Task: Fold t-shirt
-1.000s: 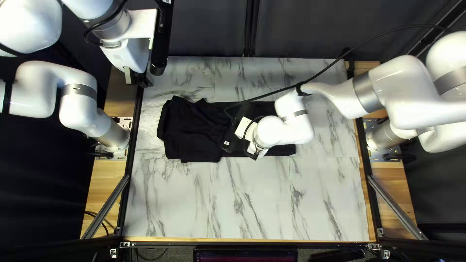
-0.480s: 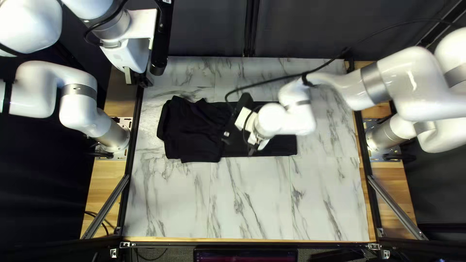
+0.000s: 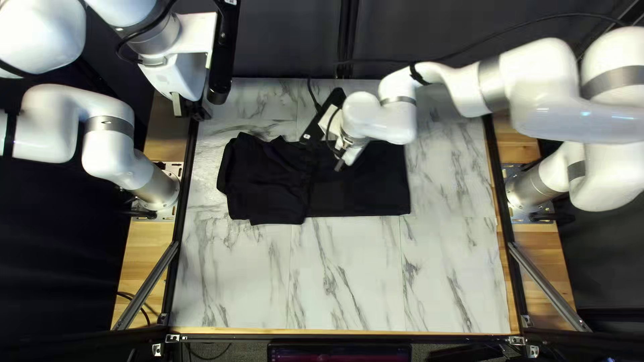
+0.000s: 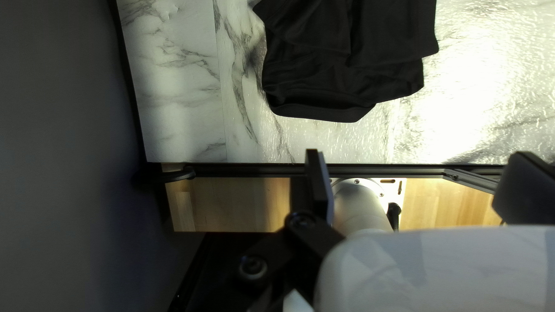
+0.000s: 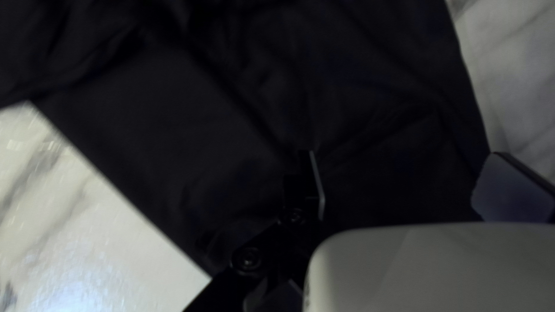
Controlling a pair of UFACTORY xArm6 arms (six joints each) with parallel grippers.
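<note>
- One table (image 3: 349, 281), marble-patterned: white slabs, grey veins, fine straight seams, with a glare on the right in the left wrist view.
- One t-shirt (image 3: 268, 181), black, laid across the far half of the table; its left part layered and rumpled, its right part flatter and straight-edged.
- One right gripper (image 3: 323, 153), over the far part of the t-shirt, its two fingers spread well apart; contact with the cloth could not be told.
- One left gripper (image 3: 188, 110), raised at the table's far left corner, well apart from the t-shirt, its fingers spread wide.
- Two black rails, along the table's left (image 3: 181, 228) and right (image 3: 501, 208) edges.
- Pale wood boards, outside the rails, left (image 3: 151, 248) and right (image 3: 542, 251).
- Two metal braces, slanted, near left (image 3: 146, 285) and near right (image 3: 549, 285).
- One dark curtain (image 3: 285, 47), behind the far edge.
- One black cable (image 3: 537, 23), strung from the right arm toward the far right.
- One screen (image 3: 339, 352), beyond the near edge.
</note>
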